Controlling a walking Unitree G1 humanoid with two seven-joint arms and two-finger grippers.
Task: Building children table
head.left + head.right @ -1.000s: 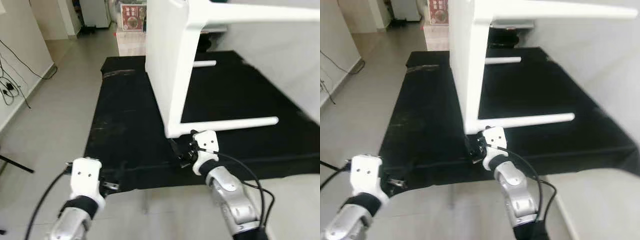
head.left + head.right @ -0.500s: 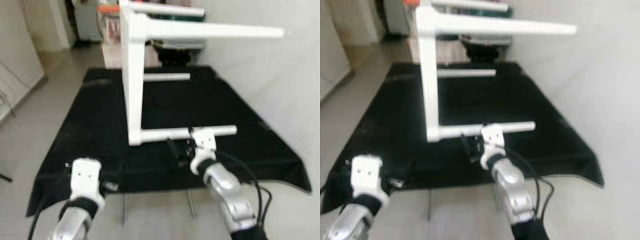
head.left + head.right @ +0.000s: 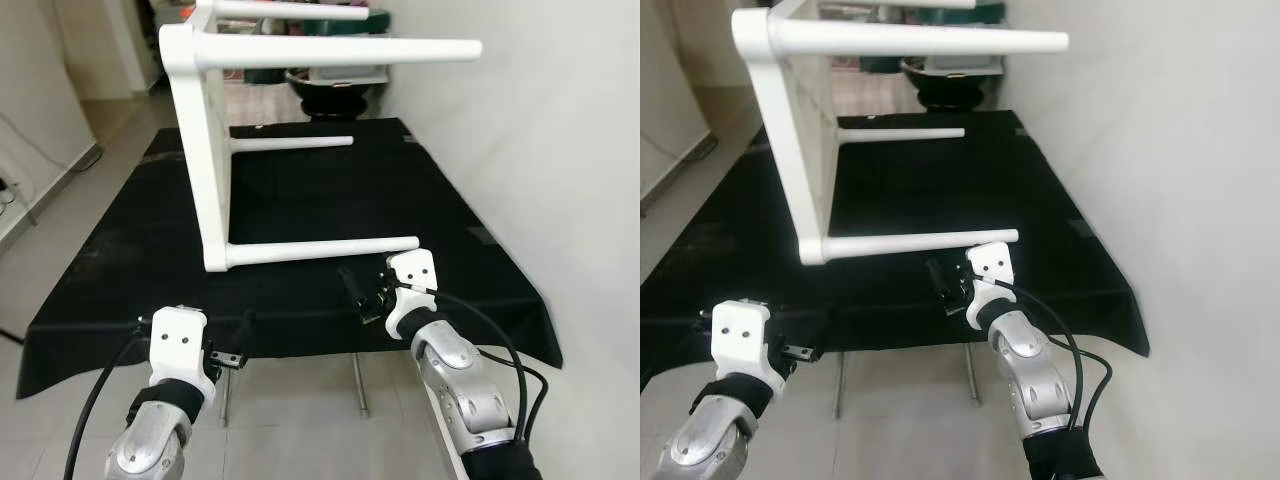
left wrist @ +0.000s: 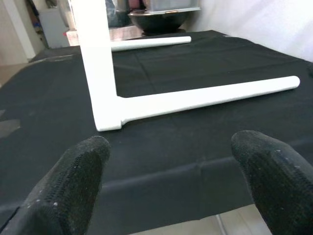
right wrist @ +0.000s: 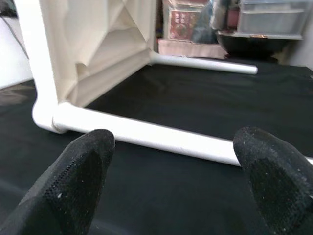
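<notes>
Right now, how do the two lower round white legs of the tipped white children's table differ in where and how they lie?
The near white leg lies on the black cloth close to the right gripper; the far white leg lies near the cloth's back edge. In the head views the near leg looks longer, probably only because it is closer. Both point toward the robot's right from the upright white tabletop.

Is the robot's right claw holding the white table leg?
No, the right gripper is open with the white table leg lying on the black cloth beyond its fingertips.
</notes>
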